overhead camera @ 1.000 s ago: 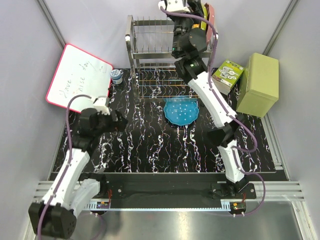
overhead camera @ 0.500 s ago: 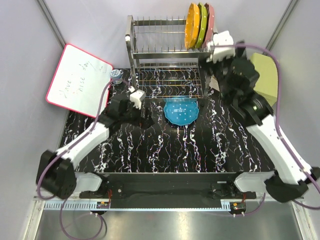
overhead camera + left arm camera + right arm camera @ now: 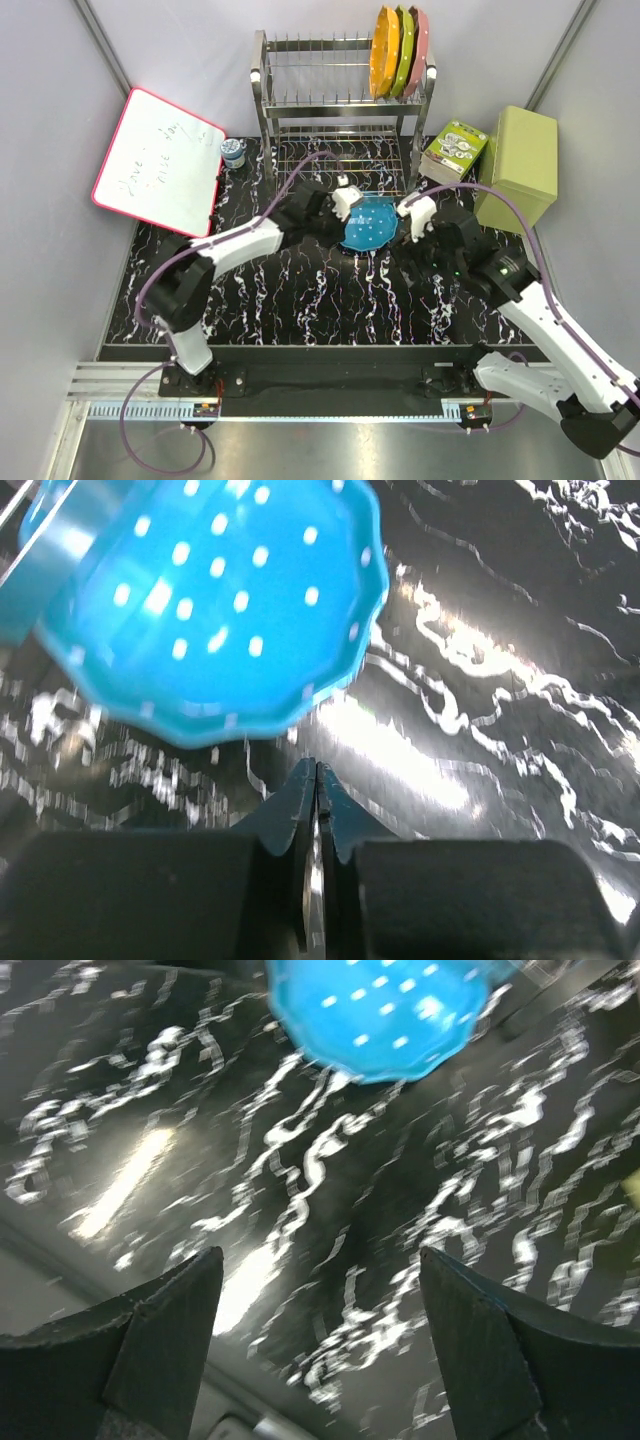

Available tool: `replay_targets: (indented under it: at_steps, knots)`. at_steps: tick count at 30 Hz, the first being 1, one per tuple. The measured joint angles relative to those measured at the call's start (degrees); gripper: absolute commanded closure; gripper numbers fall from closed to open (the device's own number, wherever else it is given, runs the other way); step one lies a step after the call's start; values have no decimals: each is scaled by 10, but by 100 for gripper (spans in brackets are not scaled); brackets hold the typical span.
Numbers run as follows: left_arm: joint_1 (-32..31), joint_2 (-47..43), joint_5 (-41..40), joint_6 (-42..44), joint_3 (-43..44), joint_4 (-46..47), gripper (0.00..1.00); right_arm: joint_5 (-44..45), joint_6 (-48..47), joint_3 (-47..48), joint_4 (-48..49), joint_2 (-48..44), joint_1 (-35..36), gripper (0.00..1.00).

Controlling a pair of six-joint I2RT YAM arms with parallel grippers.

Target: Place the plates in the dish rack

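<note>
Blue plate point(image 3: 368, 224) is flat on the table point(image 3: 300, 290), roughly dead centre, just in front of the rack point(image 3: 300, 75), which sits at the plate's 12 o'clock. The other three are in the rack: orange plate point(image 3: 383, 50), green plate point(image 3: 403, 48) and pink plate point(image 3: 421, 42), standing on edge side by side in the top tier at its right-hand end, about 1 o'clock from the blue one.

Left gripper point(image 3: 316, 770) is down at the blue plate's 9 to 10 o'clock. In its wrist view the two fingers are pressed tight together with nothing between them, and the scalloped rim is just ahead of the tips. From above it sits right at the rim, but I can't tell if it's actually touching.

Right gripper point(image 3: 320, 1260) is on the opposite side, at the plate's 3 o'clock. Its fingers are spread wide and empty, and the wrist cam shows bare marbled tabletop between them, with the plate further ahead at 12 o'clock.

Other stuff: a whiteboard point(image 3: 160, 160) with a red frame leaning at the table's 10 o'clock, a small jar point(image 3: 233, 152) between it and the rack, a printed carton point(image 3: 455, 150) at the rack's 3 to 4 o'clock, and a green box point(image 3: 517, 168) just past that.
</note>
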Motion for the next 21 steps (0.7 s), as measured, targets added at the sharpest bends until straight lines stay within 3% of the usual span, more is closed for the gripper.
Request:
replay_targets:
  at_steps: [4, 10, 12, 13, 14, 16, 21]
  knots:
    - [-18, 61, -10, 16, 52, 7, 100, -57, 35, -7, -24, -31, -29, 8]
    - [-34, 165, -26, 18, 130, 17, 100, -103, 71, -6, -38, 15, -95, 7]
    - [-37, 184, -28, 16, 134, 16, 100, -110, 78, -6, -39, 36, -115, 25]
    - [-40, 189, -28, 15, 131, 14, 100, -112, 81, -6, -38, 42, -127, 28]
    - [-41, 190, -28, 14, 126, 12, 100, -112, 80, -6, -37, 44, -136, 28]
    - [-43, 190, -30, 11, 118, 19, 100, -112, 84, -4, -37, 50, -157, 18]
    - [-54, 175, -36, 5, 73, 58, 100, -114, 100, 17, -27, 107, -233, 15]
